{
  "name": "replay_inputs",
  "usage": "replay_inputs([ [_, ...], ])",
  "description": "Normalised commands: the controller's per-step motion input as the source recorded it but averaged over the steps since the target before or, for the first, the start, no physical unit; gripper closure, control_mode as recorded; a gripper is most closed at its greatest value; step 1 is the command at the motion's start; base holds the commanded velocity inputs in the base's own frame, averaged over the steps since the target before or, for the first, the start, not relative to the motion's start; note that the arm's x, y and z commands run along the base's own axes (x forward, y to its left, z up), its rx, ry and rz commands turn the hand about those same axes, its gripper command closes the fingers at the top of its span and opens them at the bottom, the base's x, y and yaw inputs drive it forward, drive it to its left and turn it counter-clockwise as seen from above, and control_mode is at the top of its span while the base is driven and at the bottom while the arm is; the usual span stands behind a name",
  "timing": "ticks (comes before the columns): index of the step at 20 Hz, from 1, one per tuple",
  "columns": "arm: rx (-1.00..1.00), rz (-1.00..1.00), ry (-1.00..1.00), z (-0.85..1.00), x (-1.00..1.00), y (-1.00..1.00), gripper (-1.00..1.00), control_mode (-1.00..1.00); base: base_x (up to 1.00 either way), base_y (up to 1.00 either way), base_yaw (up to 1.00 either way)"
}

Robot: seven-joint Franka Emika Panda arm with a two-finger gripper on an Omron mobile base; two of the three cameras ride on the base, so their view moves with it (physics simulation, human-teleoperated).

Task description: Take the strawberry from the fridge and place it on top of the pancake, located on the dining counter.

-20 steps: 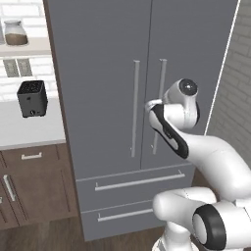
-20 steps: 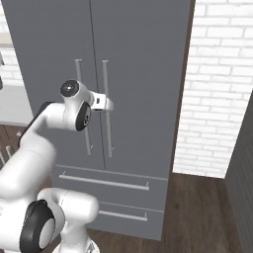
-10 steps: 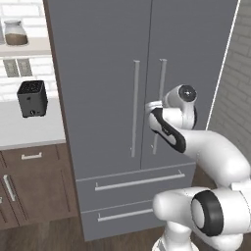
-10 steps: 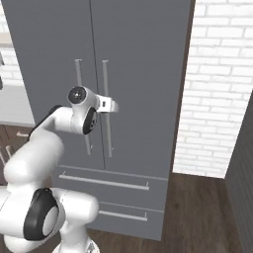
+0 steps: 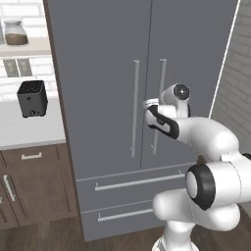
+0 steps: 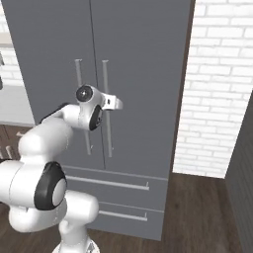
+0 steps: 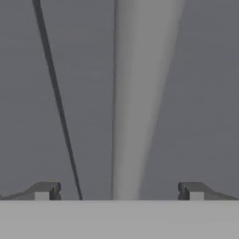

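The gripper (image 7: 119, 191) faces the fridge (image 5: 103, 73) head-on with its jaws spread wide and the right door's handle between them. In the hand view the 2 dark fingertips (image 7: 44, 190) stand far apart, and a pale vertical bar handle (image 7: 135, 98) rises in the gap between them, closer to the middle than to either tip. Whether the tips touch the door cannot be told. A thin dark line, the seam between the doors (image 7: 58, 100), runs slantwise to the left of that handle.

From the left base view the hand sits at the right door's handle (image 5: 159, 105), about halfway up its length, covering the middle part of that bar. The left door's handle (image 5: 134, 108) stands just beside it, free. The right base view shows the same 2 bars, partly hidden by the white arm.

Both doors are shut and both bottom drawers (image 5: 132, 184) are closed, so whatever the fridge holds is hidden; the strawberry cannot be seen.

Left of the fridge, a glass jar (image 5: 15, 32) with brown contents stands on a shelf, and a black toaster (image 5: 32, 98) sits on the wall counter (image 5: 29, 130), whose left end is cut off.
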Motion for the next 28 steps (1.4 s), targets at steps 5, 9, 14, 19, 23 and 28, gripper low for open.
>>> replay_inputs([
  [5, 0.0, 0.0, 0.0, -0.05, 0.46, -0.1, -1.0, -1.0, 0.0, 0.0, 0.0],
  [9, 0.0, 0.0, 0.0, -0.01, 0.41, -0.06, -1.0, -1.0, 0.0, 0.0, 0.0],
  [14, 0.0, 0.0, -0.03, 0.0, 0.33, -0.01, -1.0, -1.0, 0.0, 0.0, 0.0],
  [19, 0.0, 0.0, 0.0, 0.0, 0.26, -0.01, 1.0, -1.0, 0.0, 0.0, 0.0],
  [23, 0.0, 0.0, 0.01, 0.0, 0.0, -0.13, 1.0, -1.0, 0.0, 0.0, 0.0],
  [28, 0.0, 0.0, 0.04, 0.0, -0.31, -0.38, 1.0, -1.0, 0.0, 0.0, 0.0],
])
